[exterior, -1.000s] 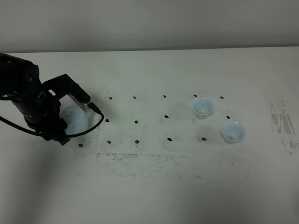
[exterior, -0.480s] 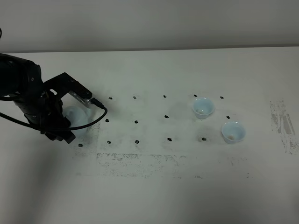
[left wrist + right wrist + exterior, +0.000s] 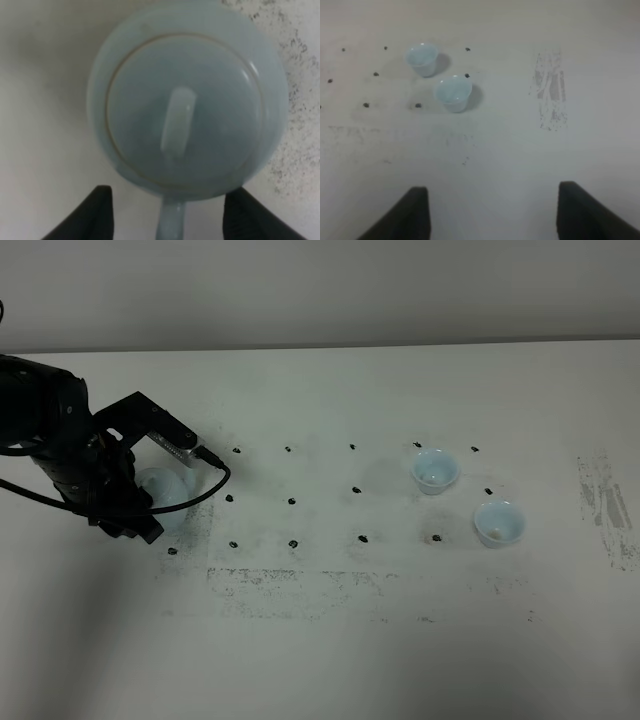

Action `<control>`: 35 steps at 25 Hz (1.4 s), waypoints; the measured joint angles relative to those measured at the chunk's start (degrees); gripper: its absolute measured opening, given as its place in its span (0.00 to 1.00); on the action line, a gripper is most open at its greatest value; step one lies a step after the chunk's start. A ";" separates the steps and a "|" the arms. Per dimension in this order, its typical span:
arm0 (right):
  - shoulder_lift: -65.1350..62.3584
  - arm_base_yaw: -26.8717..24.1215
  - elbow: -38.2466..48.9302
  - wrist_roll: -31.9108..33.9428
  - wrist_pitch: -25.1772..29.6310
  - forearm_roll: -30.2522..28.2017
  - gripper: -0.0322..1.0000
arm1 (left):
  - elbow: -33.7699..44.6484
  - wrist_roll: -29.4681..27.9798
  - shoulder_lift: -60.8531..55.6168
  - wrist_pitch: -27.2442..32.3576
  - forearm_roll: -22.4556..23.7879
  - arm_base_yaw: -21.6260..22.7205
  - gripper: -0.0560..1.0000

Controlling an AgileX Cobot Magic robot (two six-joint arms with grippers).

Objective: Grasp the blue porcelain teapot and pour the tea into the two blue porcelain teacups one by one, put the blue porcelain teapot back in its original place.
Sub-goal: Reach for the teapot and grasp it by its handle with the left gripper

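The blue porcelain teapot (image 3: 185, 110) stands upright on the bench (image 3: 330, 640) at its left end, lid seated and knob on top; in the exterior high view the left arm (image 3: 70, 455) hangs over it and hides most of it, so that only part of the pale body shows. The left jaws stand apart, one fingertip (image 3: 95, 212) on each side of the loop handle (image 3: 170, 220); there is clear space between each tip and the handle; nothing is clamped. The two blue porcelain teacups sit upright on the right half of the bench, well apart from the teapot; the farther teacup (image 3: 434, 471) and the nearer teacup (image 3: 498, 523) stand near each other without touching, the nearer one set further right. Small black marks (image 3: 292, 501) dot the bench in rows between teapot and cups; a scuffed grey patch (image 3: 605, 500) lies at the right edge. The right jaws are apart, holding nothing, over bare bench; the wrist view looks towards both cups.
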 joint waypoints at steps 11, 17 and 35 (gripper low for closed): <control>0.00 0.00 0.00 0.00 0.00 0.00 0.54 | 0.00 0.00 0.12 -0.11 -0.06 0.00 0.50; 0.00 0.00 0.00 0.00 0.00 0.00 0.54 | 0.00 0.00 1.35 -0.39 -0.06 0.00 0.50; 0.00 0.00 0.00 0.00 0.00 0.00 0.54 | 0.00 0.00 1.35 -0.57 -0.06 0.00 0.50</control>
